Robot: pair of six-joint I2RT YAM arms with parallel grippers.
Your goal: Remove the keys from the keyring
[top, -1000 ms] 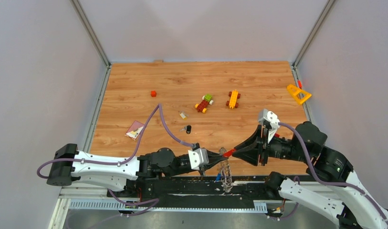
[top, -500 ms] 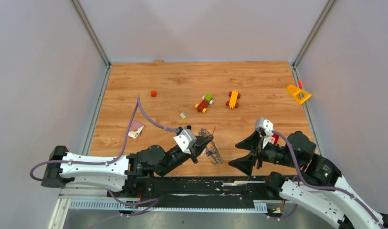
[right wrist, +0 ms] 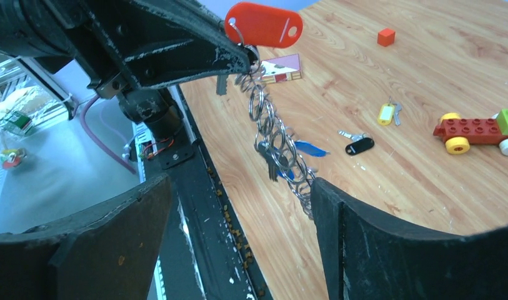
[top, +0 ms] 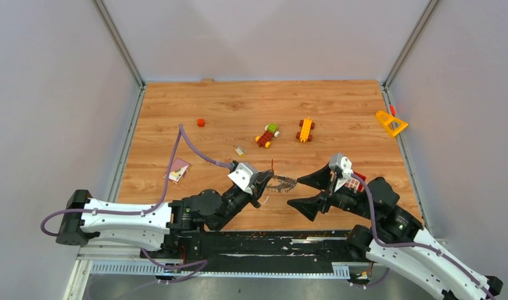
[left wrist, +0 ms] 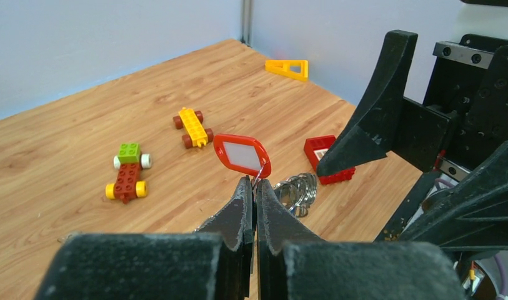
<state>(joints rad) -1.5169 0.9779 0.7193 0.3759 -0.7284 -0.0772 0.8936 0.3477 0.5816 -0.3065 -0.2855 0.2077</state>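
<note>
left claw: shut tight, pinching the keyring at its red tag end | keyring: hangs over the table between the claws, keys on it | right claw: wide open, holds nothing

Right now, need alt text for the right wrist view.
The left gripper, shut, dangles the keyring, a chain of silver rings topped by a red tag, between the open fingers of the right gripper. A black-headed key and a yellow-headed key lie loose on the wooden table beyond.
</note>
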